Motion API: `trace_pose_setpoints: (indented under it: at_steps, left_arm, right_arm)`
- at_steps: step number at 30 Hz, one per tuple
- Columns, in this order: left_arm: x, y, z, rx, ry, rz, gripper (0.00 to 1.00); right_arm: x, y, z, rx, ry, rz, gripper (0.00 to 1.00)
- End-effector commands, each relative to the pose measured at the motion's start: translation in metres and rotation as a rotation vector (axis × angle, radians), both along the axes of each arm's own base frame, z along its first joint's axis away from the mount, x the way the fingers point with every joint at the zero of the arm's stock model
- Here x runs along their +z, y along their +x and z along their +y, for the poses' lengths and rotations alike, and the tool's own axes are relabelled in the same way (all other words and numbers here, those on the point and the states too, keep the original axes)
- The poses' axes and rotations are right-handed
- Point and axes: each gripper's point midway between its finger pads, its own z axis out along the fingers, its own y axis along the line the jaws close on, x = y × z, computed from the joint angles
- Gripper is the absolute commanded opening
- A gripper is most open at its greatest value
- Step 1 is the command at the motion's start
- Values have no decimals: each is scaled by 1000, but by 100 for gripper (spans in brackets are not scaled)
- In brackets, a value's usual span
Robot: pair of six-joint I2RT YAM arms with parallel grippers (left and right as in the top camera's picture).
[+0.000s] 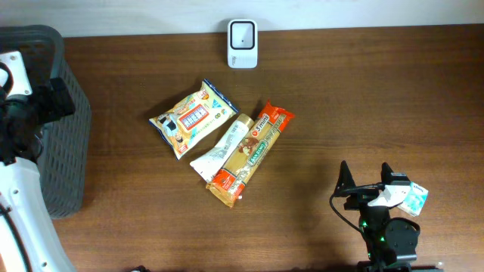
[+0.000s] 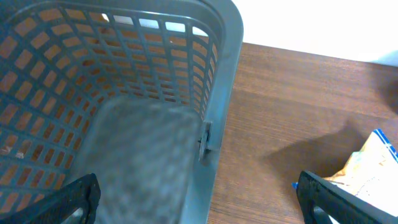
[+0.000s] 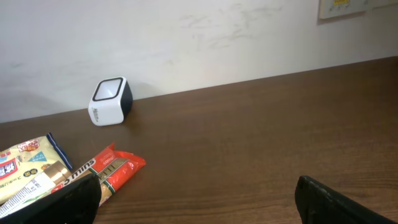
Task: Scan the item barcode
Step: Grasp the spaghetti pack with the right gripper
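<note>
Far left: grey plastic lattice basket (image 1: 64,151), left gripper (image 2: 199,202) over it, jaws spread wide, empty. Mid-table on brown wooden tabletop (image 1: 363,98): yellow-and-blue snack bag (image 1: 191,119), white tube (image 1: 221,148) just beside it, long orange-red wrapped bar (image 1: 249,155) touching the tube. At the far edge, well apart from these, small white barcode scanner (image 1: 243,43). Lower right: right gripper (image 1: 366,180), likewise wide, nothing held.

Note for you: barcode scanner (image 3: 111,101) stands upright on the wooden table (image 3: 261,124), against the wall (image 3: 217,37). In front of the scanner and left of it, three packs lie together: orange bar wrapper (image 3: 118,169), white tube (image 3: 34,183) touching it, yellow snack bag (image 3: 23,154). Right gripper (image 3: 198,199) fingers spread wide, well apart from the scanner
</note>
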Motion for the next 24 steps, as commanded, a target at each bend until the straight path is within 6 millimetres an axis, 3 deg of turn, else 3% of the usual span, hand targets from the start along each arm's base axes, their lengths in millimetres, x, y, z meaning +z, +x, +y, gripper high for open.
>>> trace_pose_setpoints:
  at_steps: [1,4,8,10,13,16,24]
  left_arm:
    - [6,-2,-1,-13,13,-12,99]
    - [6,-2,-1,-13,13,-12,99]
    - [6,-2,-1,-13,13,-12,99]
    - [6,-2,-1,-13,13,-12,99]
    - [6,-2,-1,-13,13,-12,99]
    - [6,-2,-1,-13,13,-12,99]
    - [6,-2,-1,-13,13,-12,99]
  right_arm:
    - [-3,0,0,-4,0,4,99]
    - [-6,0,6,29,9,19,99]
    - [-12,-3,49,286,44,76,99]
    - [4,-3,55,320,49,134,99]
    - [45,6,64,378,43,300,99]
    - [59,19,66,378,84,531,99]
    - [47,40,111,619,213,713,96]
